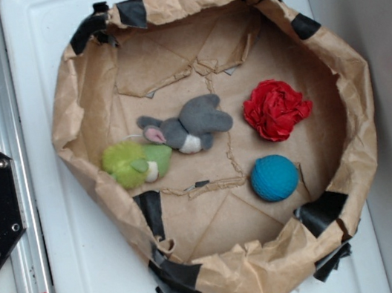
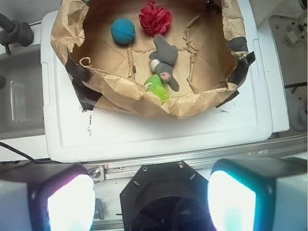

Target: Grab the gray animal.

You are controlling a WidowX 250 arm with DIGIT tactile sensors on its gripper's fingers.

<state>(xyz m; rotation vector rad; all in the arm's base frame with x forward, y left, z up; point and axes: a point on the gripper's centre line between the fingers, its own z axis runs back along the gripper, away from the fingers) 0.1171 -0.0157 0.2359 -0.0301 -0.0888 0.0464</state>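
You've got four toys in one brown paper bin [image 1: 68,100]: one gray plush bunny [image 1: 189,125], one lime-green plush toy [image 1: 132,163], one blue ball [image 1: 274,178], one red ruffled ball [image 1: 275,109]. One white tray [image 1: 74,272] underneath.

Gray plush bunny [image 1: 191,125] with pink inner ear and white belly; lime-green plush toy [image 1: 136,163]; blue knitted ball [image 1: 274,178]; red ruffled fabric flower [image 1: 275,109]; brown paper bowl [image 1: 84,105] patched with black tape.

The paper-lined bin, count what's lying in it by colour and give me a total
Gray: 1, the gray animal
Lime green: 1, the green plush toy
Red: 1, the red ruffled toy
Blue: 1, the blue ball
Total: 4
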